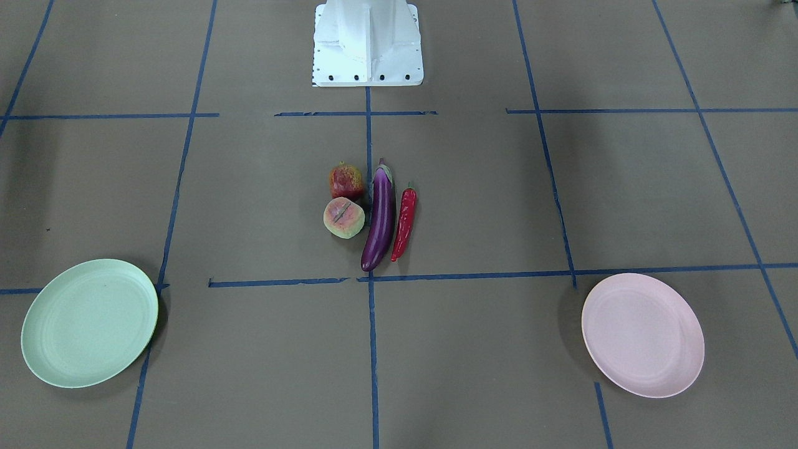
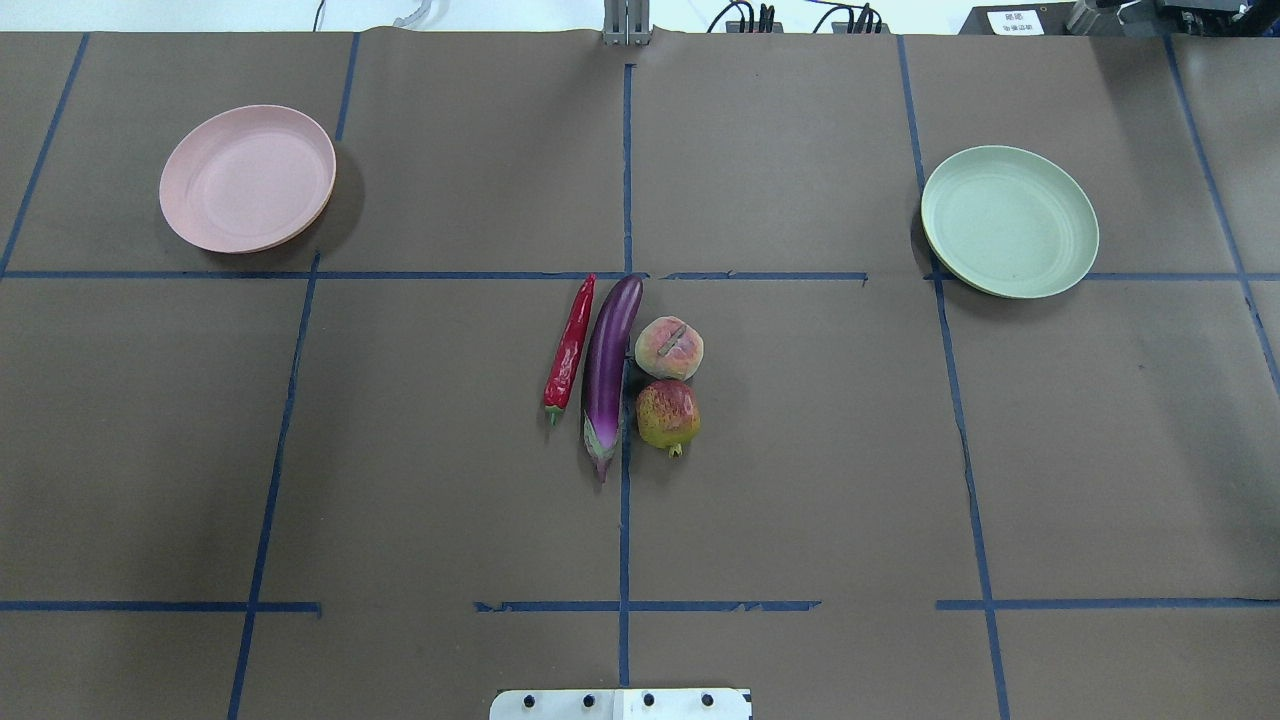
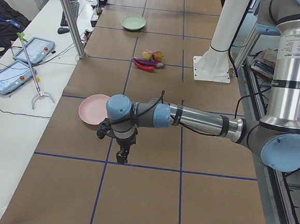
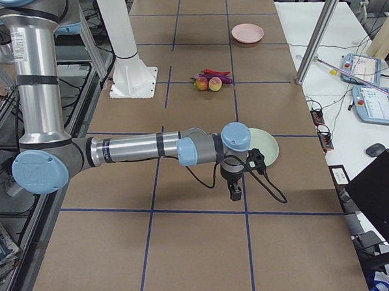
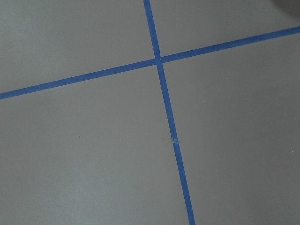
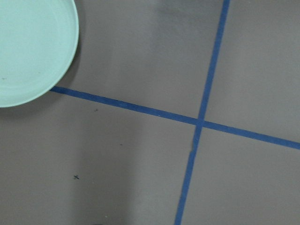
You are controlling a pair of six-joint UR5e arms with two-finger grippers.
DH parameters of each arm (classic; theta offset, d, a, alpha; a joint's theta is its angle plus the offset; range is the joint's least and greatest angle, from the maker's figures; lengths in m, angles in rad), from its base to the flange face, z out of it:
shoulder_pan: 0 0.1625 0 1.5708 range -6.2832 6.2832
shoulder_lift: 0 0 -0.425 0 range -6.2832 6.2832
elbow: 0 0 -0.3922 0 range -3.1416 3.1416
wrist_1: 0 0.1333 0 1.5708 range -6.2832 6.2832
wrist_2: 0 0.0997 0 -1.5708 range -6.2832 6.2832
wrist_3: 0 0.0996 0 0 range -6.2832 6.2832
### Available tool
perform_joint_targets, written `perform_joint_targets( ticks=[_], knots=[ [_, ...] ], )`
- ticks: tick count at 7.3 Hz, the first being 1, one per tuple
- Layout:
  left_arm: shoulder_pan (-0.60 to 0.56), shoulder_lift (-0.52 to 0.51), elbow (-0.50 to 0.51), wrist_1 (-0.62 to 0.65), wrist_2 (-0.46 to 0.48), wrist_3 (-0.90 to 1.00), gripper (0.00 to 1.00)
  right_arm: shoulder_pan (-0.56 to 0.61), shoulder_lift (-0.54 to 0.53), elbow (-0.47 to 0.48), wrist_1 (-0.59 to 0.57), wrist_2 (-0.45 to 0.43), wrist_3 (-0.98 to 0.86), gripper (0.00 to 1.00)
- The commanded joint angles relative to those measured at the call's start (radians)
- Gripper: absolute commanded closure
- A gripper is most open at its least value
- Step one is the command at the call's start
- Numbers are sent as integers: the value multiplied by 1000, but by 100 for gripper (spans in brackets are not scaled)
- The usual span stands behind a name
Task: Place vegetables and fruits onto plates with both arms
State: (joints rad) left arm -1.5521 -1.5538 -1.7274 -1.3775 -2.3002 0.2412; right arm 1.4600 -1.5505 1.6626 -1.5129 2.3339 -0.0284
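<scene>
Eggplant, chili, peach, apple clustered centrally for shared reach, I guess; left gripper by pink plate, right gripper by green plate, can't tell if jaws are parted.

Purple eggplant, mint plate

left arm: you see the forearm stretched out level, wrist turned down | left gripper: points straight down, jaw gap unclear to you | right arm: forearm level, wrist turned down | right gripper: points straight down, jaw gap unclear to you
</scene>
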Motion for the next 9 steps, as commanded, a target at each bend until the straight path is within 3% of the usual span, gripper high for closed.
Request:
perform_joint_targets(
  ticks=[1,3,7,9],
  knots=[
    [3,1,-3,0,2,-2,0,-143,79,61,13,15,178,0],
    [7,1,-3,0,2,0,0,-296,214,98,17,-13,447,0],
    [9,1,-3,0,1,0,0,-785,508,105,-1,-429,1079,0],
    [9,3,2,0,2,0,0,-958,582,88,-3,-594,1246,0]
  ],
)
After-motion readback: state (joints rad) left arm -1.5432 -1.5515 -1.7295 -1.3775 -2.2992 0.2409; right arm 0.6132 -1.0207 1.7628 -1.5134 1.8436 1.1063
